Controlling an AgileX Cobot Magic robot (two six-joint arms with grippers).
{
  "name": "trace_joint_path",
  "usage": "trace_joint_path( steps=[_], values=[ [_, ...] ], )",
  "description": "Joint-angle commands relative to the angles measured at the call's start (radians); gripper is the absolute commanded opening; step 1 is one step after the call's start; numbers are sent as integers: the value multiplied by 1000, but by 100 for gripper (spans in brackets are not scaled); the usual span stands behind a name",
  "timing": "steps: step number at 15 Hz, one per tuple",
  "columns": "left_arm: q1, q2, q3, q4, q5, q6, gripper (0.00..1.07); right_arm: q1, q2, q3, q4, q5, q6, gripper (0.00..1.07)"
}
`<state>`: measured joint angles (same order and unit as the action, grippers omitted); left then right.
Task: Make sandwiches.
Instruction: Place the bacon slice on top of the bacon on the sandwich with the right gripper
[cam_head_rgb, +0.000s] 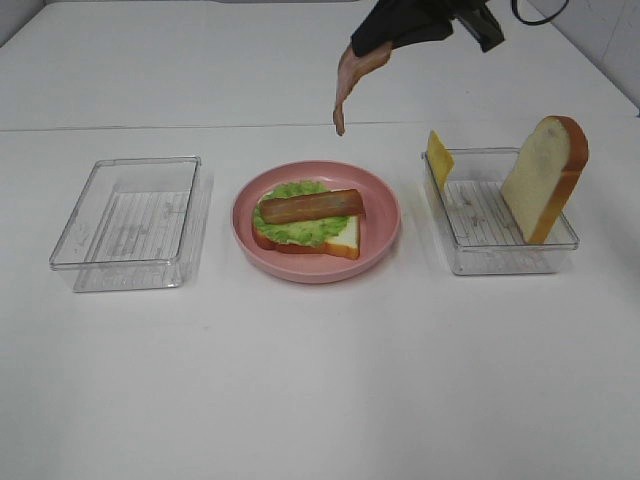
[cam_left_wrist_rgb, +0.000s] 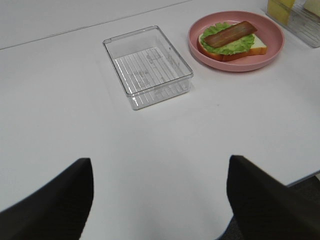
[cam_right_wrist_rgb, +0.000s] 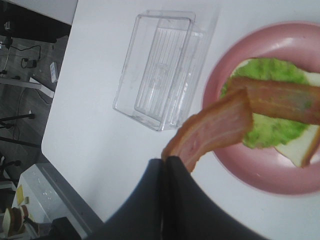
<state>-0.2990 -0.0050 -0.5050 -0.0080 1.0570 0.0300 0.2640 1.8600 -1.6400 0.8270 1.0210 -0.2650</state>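
Hanging from your right fingers (cam_right_wrist_rgb: 150, 200), which pinch its upper end, one bacon strip (cam_head_rgb: 345, 85) dangles in the air near the far side of the pink plate (cam_head_rgb: 385, 215). On the plate sit a bread slice (cam_head_rgb: 347, 238), a lettuce leaf (cam_head_rgb: 300, 228) and a second bacon strip (cam_head_rgb: 312, 207), stacked in that order. Right of the plate, a clear tray (cam_head_rgb: 480, 255) holds the other bread slice (cam_head_rgb: 545, 175) on edge, plus the cheese slice (cam_head_rgb: 439, 157). Left of the plate is another clear tray (cam_head_rgb: 130, 220). Your left fingers (cam_left_wrist_rgb: 55, 200) are spread wide over the tabletop (cam_head_rgb: 320, 380).

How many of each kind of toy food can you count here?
bread slices: 2
bacon strips: 2
lettuce leaf: 1
cheese slice: 1
Total: 6
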Motion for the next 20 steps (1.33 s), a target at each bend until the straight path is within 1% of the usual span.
trace_joint_path(
  steps=[1, 2, 4, 6, 7, 9, 11, 14, 17, 19, 20],
  values=[
    [0, -21, 6, 2, -11, -7, 71, 79, 33, -1, 22, -117, -12, 0],
    [0, -21, 6, 2, -11, -7, 71, 110, 56, -1, 28, -170, -9, 0],
    [0, -21, 6, 2, -11, -7, 71, 156, 115, -1, 89, -262, -9, 0],
    [0, -21, 6, 2, -11, -7, 71, 170, 183, -1, 180, -324, -11, 0],
    [0, -21, 6, 2, -11, -7, 71, 168, 233, -1, 253, -365, -14, 0],
    [0, -21, 6, 2, -11, -7, 71, 167, 287, -1, 281, -418, -14, 0],
    [0, -21, 6, 2, -11, -7, 71, 167, 320, -1, 281, -425, -14, 0],
    [0, -21, 6, 2, -11, -7, 71, 163, 325, 0, 205, -421, -3, 0],
    [0, -21, 6, 2, -11, -7, 71, 163, 325, 0, 64, -402, 111, 0],
    [0, -21, 6, 2, -11, -7, 71, 163, 325, 0, -78, -403, 243, 0],
    [0, -21, 6, 2, -11, -7, 71, 163, 322, 0, -222, -388, 343, 3]
  ],
)
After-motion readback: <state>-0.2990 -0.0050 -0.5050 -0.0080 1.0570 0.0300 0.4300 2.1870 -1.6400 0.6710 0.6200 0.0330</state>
